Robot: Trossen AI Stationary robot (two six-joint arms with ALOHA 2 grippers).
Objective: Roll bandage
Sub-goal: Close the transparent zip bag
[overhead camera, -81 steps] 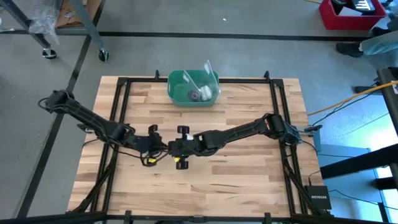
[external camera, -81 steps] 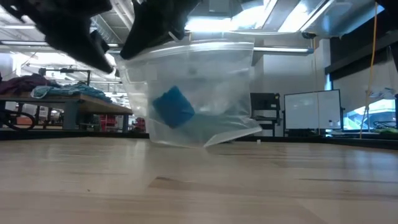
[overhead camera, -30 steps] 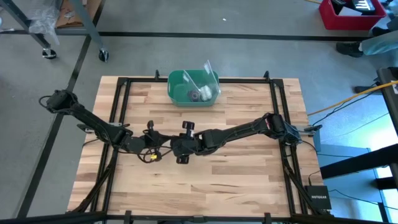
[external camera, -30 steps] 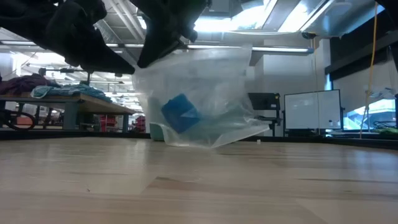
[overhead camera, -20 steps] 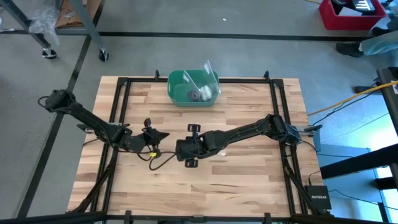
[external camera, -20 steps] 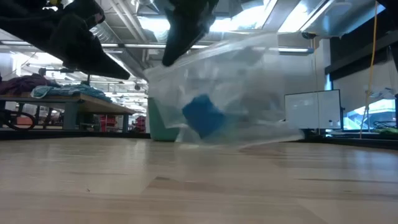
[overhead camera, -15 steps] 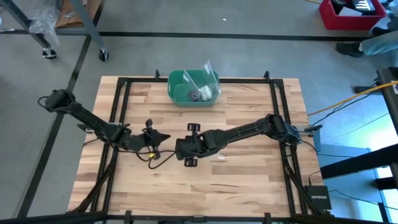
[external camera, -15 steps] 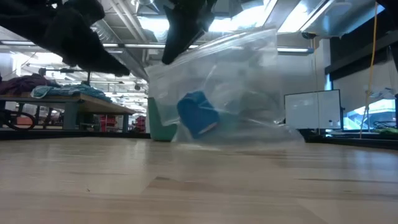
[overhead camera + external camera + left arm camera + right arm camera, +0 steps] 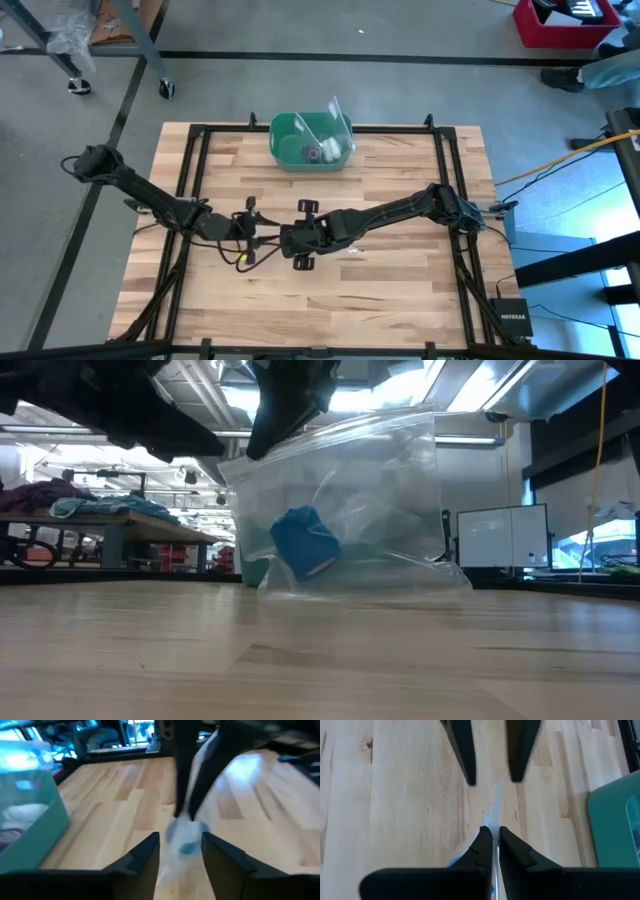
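Blue bandage [image 9: 303, 543] loose inside a clear bag [image 9: 345, 500] pinched only by the closed right pincer [image 9: 494, 836], left pincer [image 9: 180, 840] spread open nearby, so could easily slip or swing down onto the table [image 9: 320, 660].

My table [image 9: 320, 660] is pale wood in jointed planks, smooth with a soft satin sheen. The bag [image 9: 380, 490] is thin clear plastic, glossy and crinkled. Inside it the bandage [image 9: 303, 543] looks like soft matt blue cloth. The bin [image 9: 290, 135] is smooth green plastic. My fingers [image 9: 480, 845] are matt black.
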